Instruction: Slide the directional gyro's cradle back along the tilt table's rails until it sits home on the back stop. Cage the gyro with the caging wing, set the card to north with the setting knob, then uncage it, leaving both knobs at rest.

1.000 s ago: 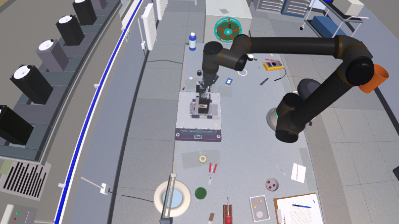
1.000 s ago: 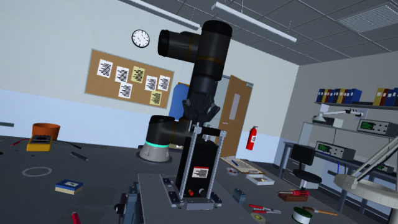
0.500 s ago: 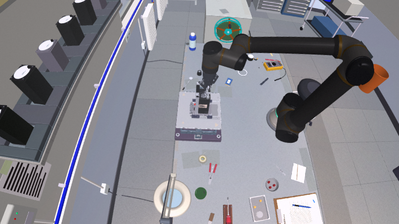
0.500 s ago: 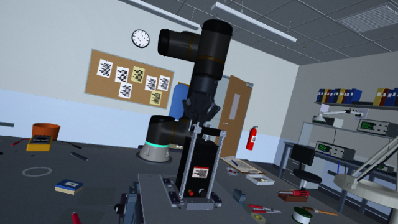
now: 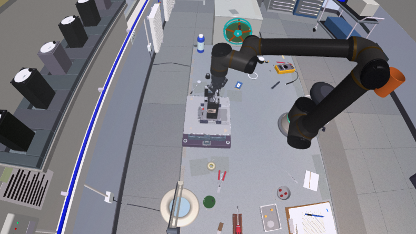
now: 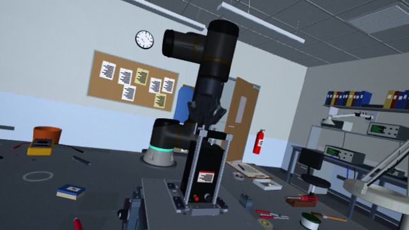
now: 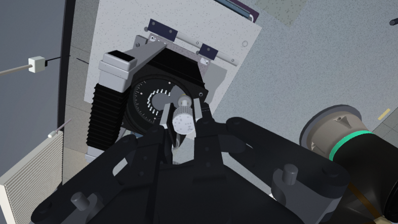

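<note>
My gripper (image 7: 181, 111) (image 6: 204, 123) grips the white knurled setting knob (image 7: 182, 119) that sticks out of the gyro's dial face, and it is closed on it. The directional gyro (image 5: 211, 109) (image 6: 203, 169) is a black box standing in its cradle on the grey tilt table (image 5: 207, 116). Its round card (image 7: 153, 104) with white tick marks faces me. A grey arm with a ribbed black grip (image 7: 107, 114) crosses the left of the dial. Rails with dark blue blocks (image 7: 189, 44) run along the plate beyond the gyro.
An orange bin (image 5: 391, 81) stands behind the arm's shoulder. A yellow multimeter (image 5: 284, 68), a blue bottle (image 5: 200, 43) and a small blue book (image 5: 238, 85) lie on the far part of the bench. A magnifier lamp (image 5: 179, 207), tape roll (image 5: 211, 166) and red pliers (image 5: 221, 179) lie nearer.
</note>
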`<action>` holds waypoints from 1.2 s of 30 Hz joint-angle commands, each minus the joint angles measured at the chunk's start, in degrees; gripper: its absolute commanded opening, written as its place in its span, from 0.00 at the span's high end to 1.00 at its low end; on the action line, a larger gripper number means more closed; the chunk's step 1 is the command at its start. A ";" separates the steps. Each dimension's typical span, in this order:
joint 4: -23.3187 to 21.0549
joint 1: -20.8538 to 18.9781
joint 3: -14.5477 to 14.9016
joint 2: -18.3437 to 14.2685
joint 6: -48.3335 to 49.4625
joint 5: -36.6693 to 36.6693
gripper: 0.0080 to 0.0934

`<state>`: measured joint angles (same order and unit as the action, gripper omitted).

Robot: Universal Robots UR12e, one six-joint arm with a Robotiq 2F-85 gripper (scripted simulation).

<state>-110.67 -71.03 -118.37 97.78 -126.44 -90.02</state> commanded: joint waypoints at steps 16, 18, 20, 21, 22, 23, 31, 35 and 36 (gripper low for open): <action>0.34 0.01 0.27 0.08 -0.01 0.02 1.00; 0.40 0.01 0.31 0.10 -0.01 0.02 1.00; 0.46 0.01 0.35 0.12 -0.01 0.02 1.00; 0.49 0.01 0.37 0.13 -0.01 0.02 1.00; 0.52 0.01 0.39 0.14 -0.01 0.02 1.00; 0.55 0.01 0.41 0.14 -0.01 0.02 1.00; 0.75 0.01 0.55 0.20 -0.01 0.02 1.00; 0.81 0.01 0.59 0.22 -0.01 0.02 1.00; 0.82 0.01 0.59 0.23 -0.01 0.02 1.00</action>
<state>-109.79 -71.02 -117.79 98.03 -126.45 -90.01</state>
